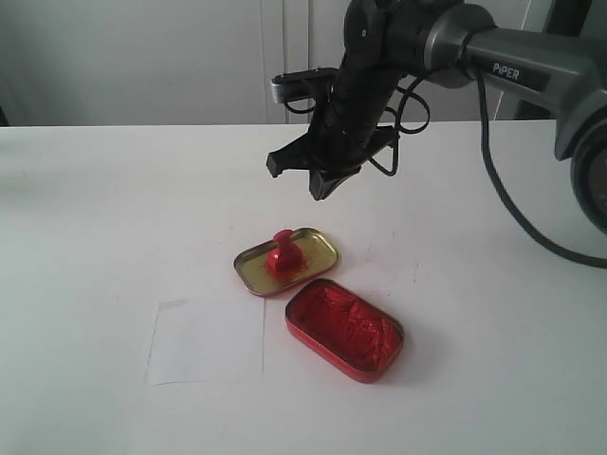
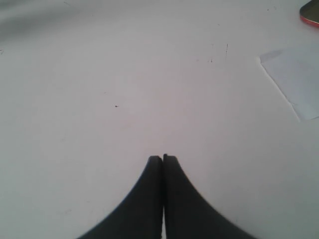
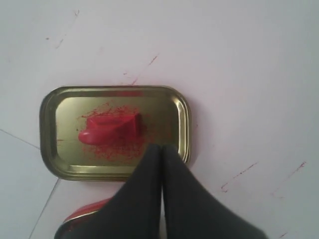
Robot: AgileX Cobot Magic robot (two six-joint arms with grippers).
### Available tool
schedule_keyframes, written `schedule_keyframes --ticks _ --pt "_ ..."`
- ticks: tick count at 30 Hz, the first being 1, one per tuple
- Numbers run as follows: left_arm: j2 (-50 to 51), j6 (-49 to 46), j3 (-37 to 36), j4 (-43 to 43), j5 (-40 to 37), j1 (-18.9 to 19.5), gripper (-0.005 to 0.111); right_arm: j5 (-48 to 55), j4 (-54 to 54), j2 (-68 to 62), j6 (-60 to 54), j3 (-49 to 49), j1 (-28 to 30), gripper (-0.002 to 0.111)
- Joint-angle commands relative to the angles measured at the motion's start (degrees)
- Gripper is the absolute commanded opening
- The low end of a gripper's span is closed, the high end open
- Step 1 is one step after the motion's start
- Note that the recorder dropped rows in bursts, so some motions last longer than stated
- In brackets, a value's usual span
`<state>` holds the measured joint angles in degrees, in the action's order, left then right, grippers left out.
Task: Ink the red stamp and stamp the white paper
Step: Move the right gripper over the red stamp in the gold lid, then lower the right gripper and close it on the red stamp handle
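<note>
The right gripper (image 1: 321,180) hung above the table (image 1: 114,209), clear of every item, with its jaws pressed fully together and nothing between them; the right wrist view showed the two black fingers (image 3: 149,189) meeting in a single seam. The grey arm link behind it carried the white lettering "PiPER" (image 1: 517,70), the only legible writing in the scene, and a black cable (image 1: 503,199) looped down from that link. The left gripper (image 2: 163,158) was likewise fully closed and held nothing, and was positioned over bare table surface. The red stamp (image 1: 283,254) stood upright, knob uppermost, inside the gold lid (image 1: 316,245), which lay open side up directly below the right gripper. In the right wrist view the red stamp (image 3: 110,128) sat left of centre in the gold lid (image 3: 167,107), surrounded by red ink speckles. The red ink tin (image 1: 345,329) lay just beside the lid, nearer the camera, its rim close to the lid's rim. The white paper (image 1: 204,341) lay flat just beside the tin, bearing no visible mark, and was untouched by either gripper.
</note>
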<state>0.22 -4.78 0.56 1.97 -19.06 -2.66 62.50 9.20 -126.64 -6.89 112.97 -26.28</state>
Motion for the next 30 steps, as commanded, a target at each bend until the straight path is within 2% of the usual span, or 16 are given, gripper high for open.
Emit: schedule_keyframes --ticks 1,11,18,23,30 --pt "-0.2 -0.1 -0.6 0.1 -0.1 -0.3 0.000 0.0 0.7 -0.6 -0.9 0.4 0.0 0.000" --pt "-0.2 -0.1 -0.6 0.1 -0.1 -0.3 0.000 -0.5 1.9 -2.9 -3.4 1.2 -1.9 0.000" --pt "-0.2 -0.1 -0.6 0.1 -0.1 -0.3 0.000 -3.8 2.3 -2.8 -21.7 1.2 -4.1 0.000" --pt "-0.2 -0.1 -0.6 0.1 -0.1 -0.3 0.000 -4.4 2.5 -2.8 -45.5 1.2 -5.0 0.000" --pt "-0.2 -0.1 -0.6 0.1 -0.1 -0.3 0.000 -3.3 2.7 -2.8 -63.7 1.2 -5.0 0.000"
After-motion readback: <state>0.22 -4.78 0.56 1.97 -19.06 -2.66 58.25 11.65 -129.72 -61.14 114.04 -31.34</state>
